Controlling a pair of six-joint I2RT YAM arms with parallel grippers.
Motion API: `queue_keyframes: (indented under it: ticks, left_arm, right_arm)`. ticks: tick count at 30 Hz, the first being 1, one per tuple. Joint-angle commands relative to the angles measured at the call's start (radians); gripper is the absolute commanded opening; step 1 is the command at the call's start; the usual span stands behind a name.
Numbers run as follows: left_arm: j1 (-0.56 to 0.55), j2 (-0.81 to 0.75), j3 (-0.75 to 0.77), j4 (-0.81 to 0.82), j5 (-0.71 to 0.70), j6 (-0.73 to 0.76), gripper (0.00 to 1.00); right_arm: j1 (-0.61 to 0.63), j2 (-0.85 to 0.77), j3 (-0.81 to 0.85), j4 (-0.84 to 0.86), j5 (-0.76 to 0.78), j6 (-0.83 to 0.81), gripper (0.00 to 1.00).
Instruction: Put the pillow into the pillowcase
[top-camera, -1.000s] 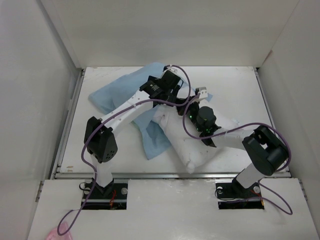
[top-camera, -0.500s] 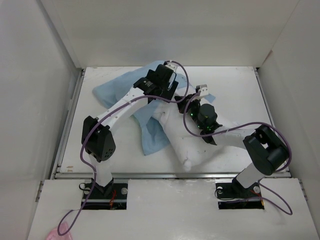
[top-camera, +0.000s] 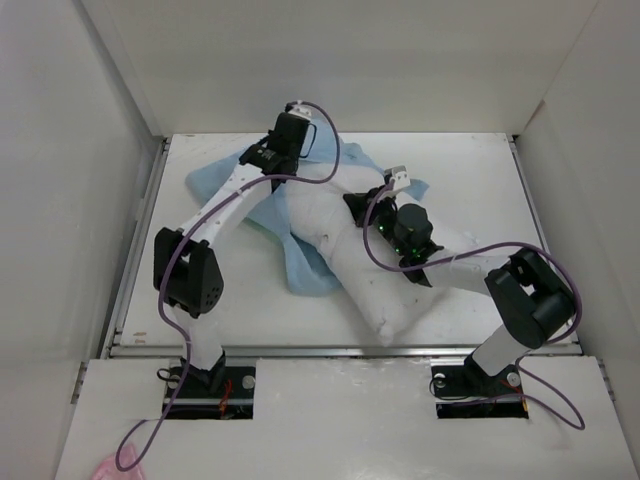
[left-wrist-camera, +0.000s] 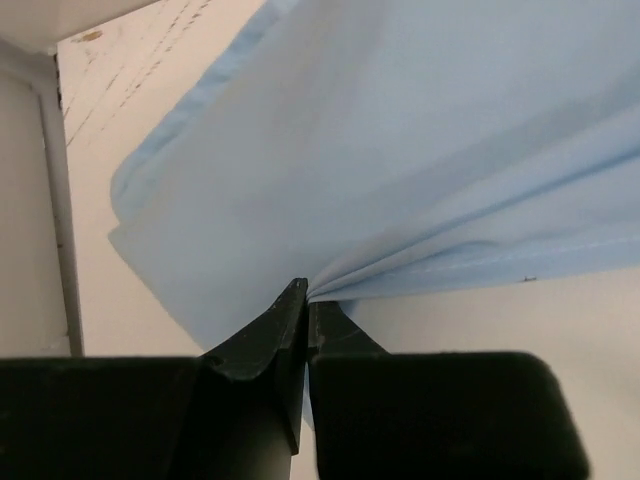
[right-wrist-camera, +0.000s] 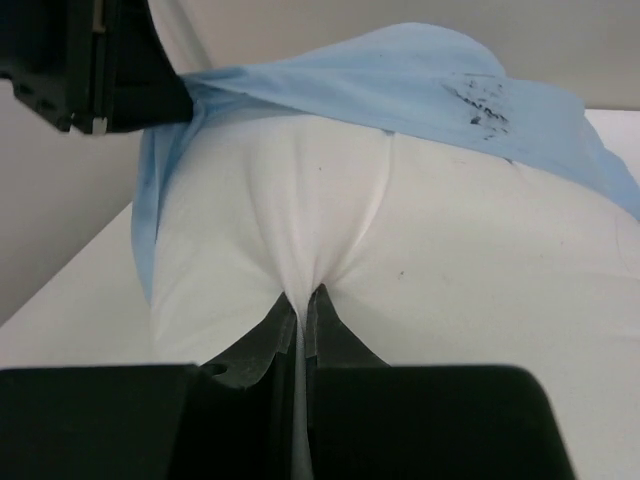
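The white pillow (top-camera: 365, 270) lies diagonally across the middle of the table, and its far end meets the light blue pillowcase (top-camera: 215, 185). My right gripper (top-camera: 362, 205) is shut on a pinch of the pillow's fabric (right-wrist-camera: 420, 230), which bunches between the fingertips (right-wrist-camera: 303, 295). At the back of the table, my left gripper (top-camera: 290, 150) is shut on a fold of the pillowcase (left-wrist-camera: 400, 150), with the cloth fanning out from the fingertips (left-wrist-camera: 308, 295). In the right wrist view the blue cloth (right-wrist-camera: 400, 80) drapes over the pillow's far end.
White walls (top-camera: 110, 150) enclose the table on the left, back and right. A metal rail (top-camera: 340, 350) runs along the near table edge. Purple cables (top-camera: 345, 170) loop above both arms. A pink object (top-camera: 110, 466) lies off the table at the near left.
My left gripper has moved back and to the left while open, and has just shut on the pillowcase. More of the pillow's far end now shows. The right gripper has held its grip.
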Motion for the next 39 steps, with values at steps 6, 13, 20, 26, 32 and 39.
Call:
queue_keyframes:
  ticks: [6, 13, 20, 26, 32, 39]
  left_arm:
    - [-0.093, -0.22, -0.039, 0.15, 0.152, -0.001, 0.0]
    - [-0.191, -0.37, -0.214, 0.281, 0.407, -0.114, 0.0]
    - [-0.296, -0.405, -0.352, 0.327, 0.573, -0.263, 0.0]
    - [-0.296, -0.414, -0.444, 0.396, 0.68, -0.343, 0.0]
    - [-0.343, -0.434, -0.412, 0.405, 0.771, -0.373, 0.0]
    - [-0.311, -0.456, -0.467, 0.356, 0.556, -0.393, 0.0]
  right_arm:
    - [-0.005, 0.071, 0.116, 0.036, -0.101, -0.047, 0.0]
    - [0.024, 0.136, 0.188, 0.1, -0.047, 0.012, 0.0]
    - [0.055, 0.206, 0.251, 0.381, 0.381, 0.213, 0.0]
    - [0.067, 0.081, 0.211, 0.485, 0.505, 0.223, 0.0]
    - [0.076, 0.157, 0.228, 0.522, 0.573, 0.232, 0.0]
    - [-0.045, 0.101, 0.14, 0.225, -0.12, 0.146, 0.6]
